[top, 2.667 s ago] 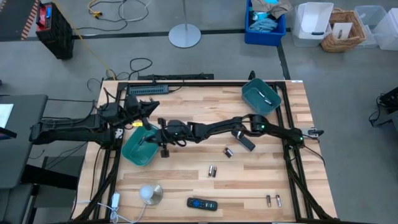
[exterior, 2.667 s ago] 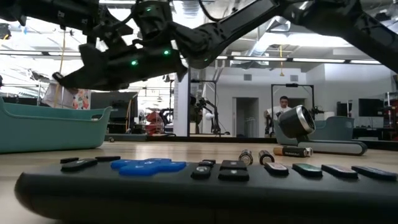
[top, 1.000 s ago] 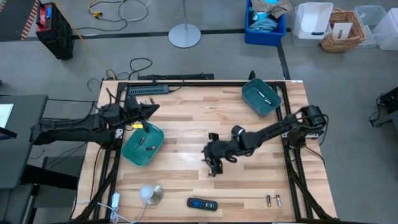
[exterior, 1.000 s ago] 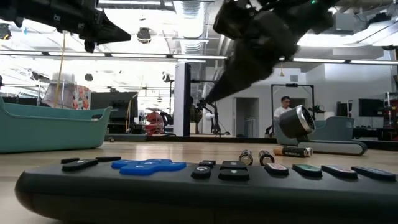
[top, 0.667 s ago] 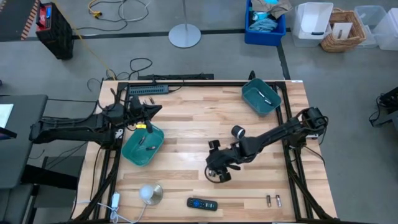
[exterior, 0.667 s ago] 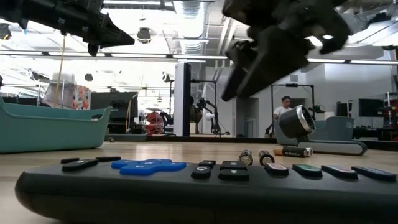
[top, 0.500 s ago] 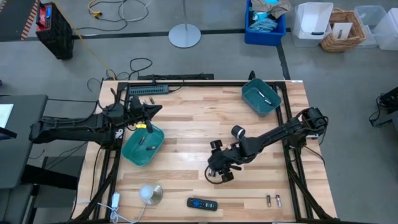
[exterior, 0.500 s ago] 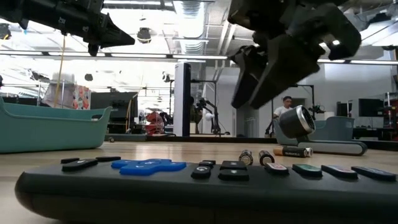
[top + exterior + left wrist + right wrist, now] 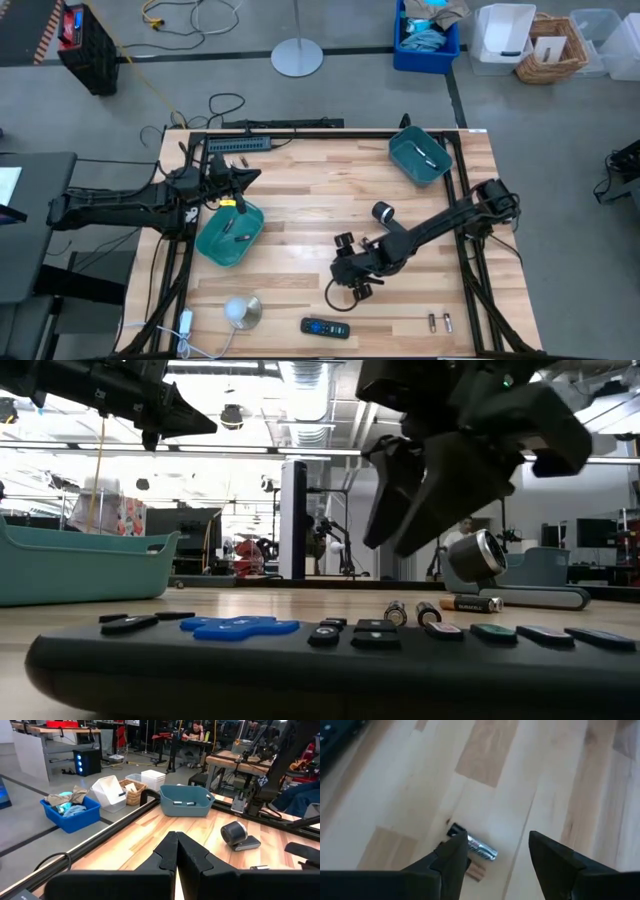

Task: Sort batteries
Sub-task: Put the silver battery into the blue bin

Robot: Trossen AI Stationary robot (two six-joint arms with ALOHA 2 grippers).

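Right end effector (image 9: 350,288) spread wide, hovered low over silvery battery (image 9: 479,848) on bench (image 9: 300,200), battery at seven o'clock of bench centre, left end effector (image 9: 238,178) pressed together above teal bin (image 9: 229,234) at nine o'clock

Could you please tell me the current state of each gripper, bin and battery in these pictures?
Right gripper: open, hovering above a battery.
Left gripper: shut, empty, over the left bin.
Battery under the right gripper: lying flat on the wood table.
Left bin: upright, batteries inside.
Right bin: upright, batteries inside.
Two batteries near the table's front edge: lying side by side, untouched.
Remote: lying flat.
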